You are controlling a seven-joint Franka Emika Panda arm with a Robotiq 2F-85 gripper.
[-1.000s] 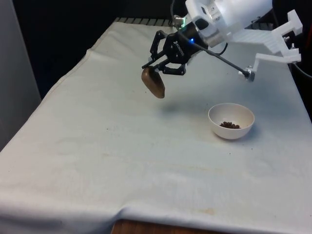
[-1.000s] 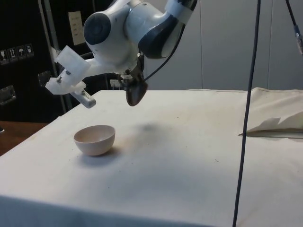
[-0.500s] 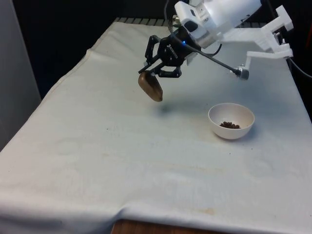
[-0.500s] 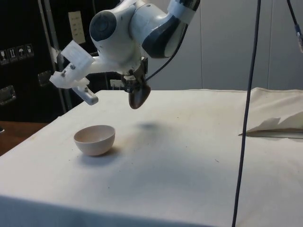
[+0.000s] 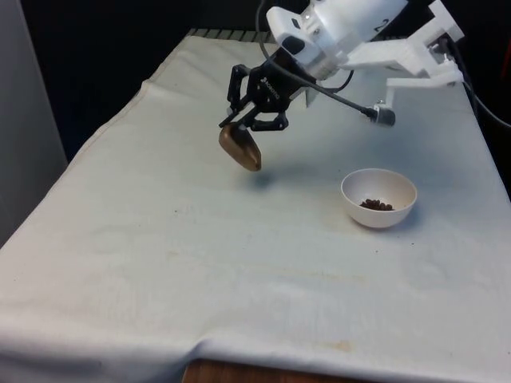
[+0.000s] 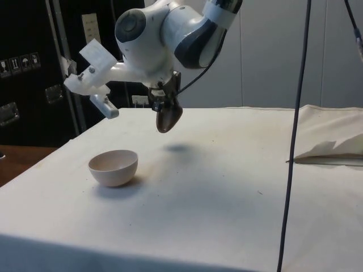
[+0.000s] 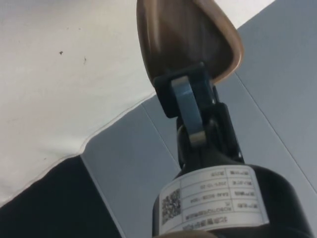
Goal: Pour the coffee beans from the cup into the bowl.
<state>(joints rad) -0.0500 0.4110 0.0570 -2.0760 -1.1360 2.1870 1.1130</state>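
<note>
My gripper (image 5: 242, 126) (image 6: 164, 102) is shut on a brown cup (image 5: 239, 148) (image 6: 168, 118) and holds it tilted in the air, well above the cloth. The cup hangs toward the front view's left of the white bowl (image 5: 379, 198) (image 6: 113, 167), with a clear gap between them. The bowl stands on the cloth and has coffee beans (image 5: 376, 205) in its bottom. In the wrist view the brown cup (image 7: 185, 37) sits pinched at its rim by a finger (image 7: 187, 106), with its inside facing the camera.
A white cloth (image 5: 200, 239) covers the table. A crumpled fold of cloth (image 6: 334, 150) lies at the side view's right, and a thin dark cable (image 6: 295, 136) hangs down in front of that camera. A grey panel (image 5: 24, 136) stands at the front view's left edge.
The gripper has carried the cup toward the front view's left, further from the bowl, and the wrist has kept turning. The bowl and its beans have not moved.
</note>
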